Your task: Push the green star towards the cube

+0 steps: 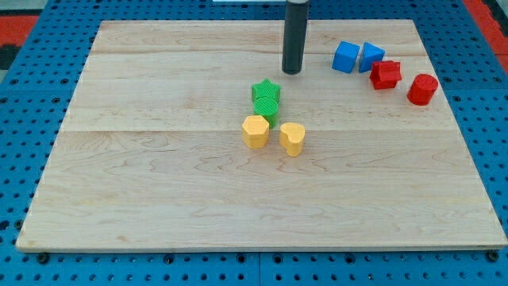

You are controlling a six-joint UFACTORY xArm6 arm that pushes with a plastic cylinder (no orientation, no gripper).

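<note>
The green star (267,90) lies near the board's middle, touching a second green block (267,108) just below it. The blue cube (346,57) sits at the view's upper right. My tip (292,71) is the lower end of the dark rod. It stands just above and to the right of the green star, a short gap apart, and to the left of the blue cube.
A yellow hexagonal block (255,131) and a yellow heart-like block (292,138) lie below the green blocks. A blue triangular block (371,56), a red star-like block (386,75) and a red cylinder-like block (422,89) lie right of the cube. The wooden board (159,199) ends at a blue pegboard.
</note>
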